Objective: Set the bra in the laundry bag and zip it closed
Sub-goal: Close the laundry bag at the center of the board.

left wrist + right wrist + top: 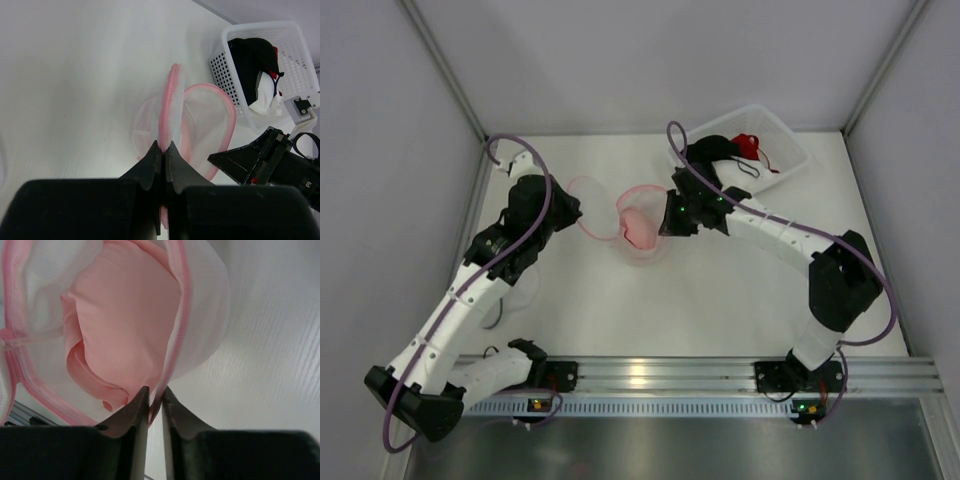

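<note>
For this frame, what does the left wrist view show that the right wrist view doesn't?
Left wrist only: the white basket of dark clothes, and the left claw pinched shut on the laundry bag at its pink rim. Right wrist only: the pink bra lying inside the bag, and the right claw closed on the zipper edge beside it. Both: the mesh bag on the white table.

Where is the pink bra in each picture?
Top external: the bra sits in the middle, inside the laundry bag.
Left wrist: I cannot make it out; only the bag shows.
Right wrist: the bra fills the upper middle.
Shared landmark: the bag's pink zipper rim.
</note>
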